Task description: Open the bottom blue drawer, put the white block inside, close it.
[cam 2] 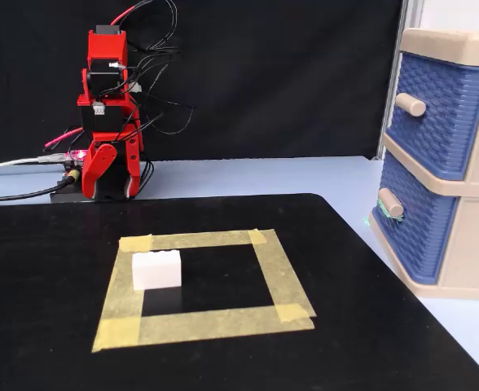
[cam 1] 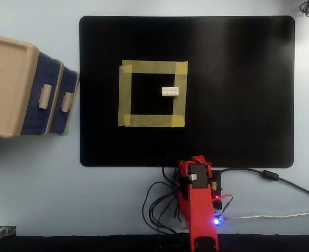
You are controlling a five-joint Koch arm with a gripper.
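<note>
Your white block [cam 1: 170, 91] sits on the black mat [cam 1: 238, 94] inside the square of yellow tape [cam 1: 152, 68], close to the side that is left in the fixed view. The bottom drawer [cam 2: 415, 225] is pushed in all the way, in the beige cabinet [cam 2: 476, 244] just beside the mat's edge, well apart from the block. Your red arm [cam 2: 107, 106] is folded up on the bench [cam 1: 39, 178] by the mat, and you cannot tell if the end effector is spread or pressed together.

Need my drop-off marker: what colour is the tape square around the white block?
Yellow tape square, clearest in the overhead view.
</note>
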